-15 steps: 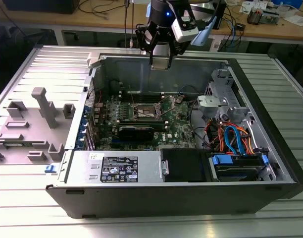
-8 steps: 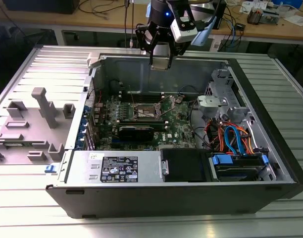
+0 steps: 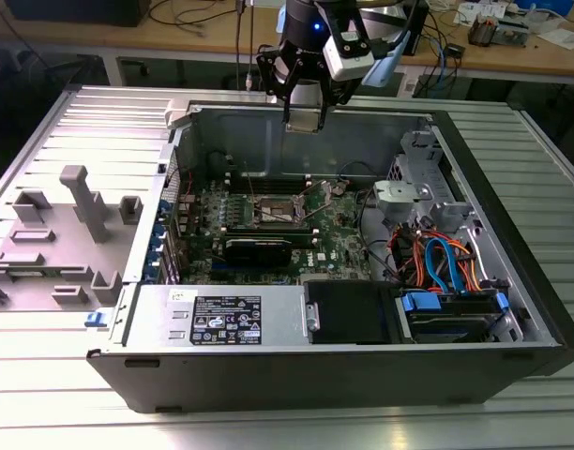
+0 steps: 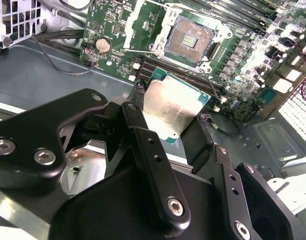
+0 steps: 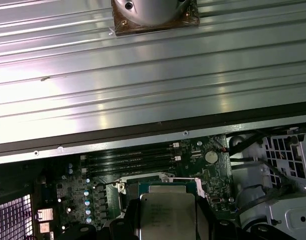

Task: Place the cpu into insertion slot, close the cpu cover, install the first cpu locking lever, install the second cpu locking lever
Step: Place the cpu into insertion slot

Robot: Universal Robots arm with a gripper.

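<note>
Alignment seems the crux: jaws clamped on the cpu [image 4: 170, 107] hold it high over the case [image 3: 231, 136] rim, well apart from the uncovered insertion slot [image 4: 190, 40], which it should meet squarely.

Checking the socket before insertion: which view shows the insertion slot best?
The second wrist view: the insertion slot lies open, contacts unobstructed. In the first wrist view the cpu in the gripper hides most of it; the exterior view shows it as a small square on the board.
</note>
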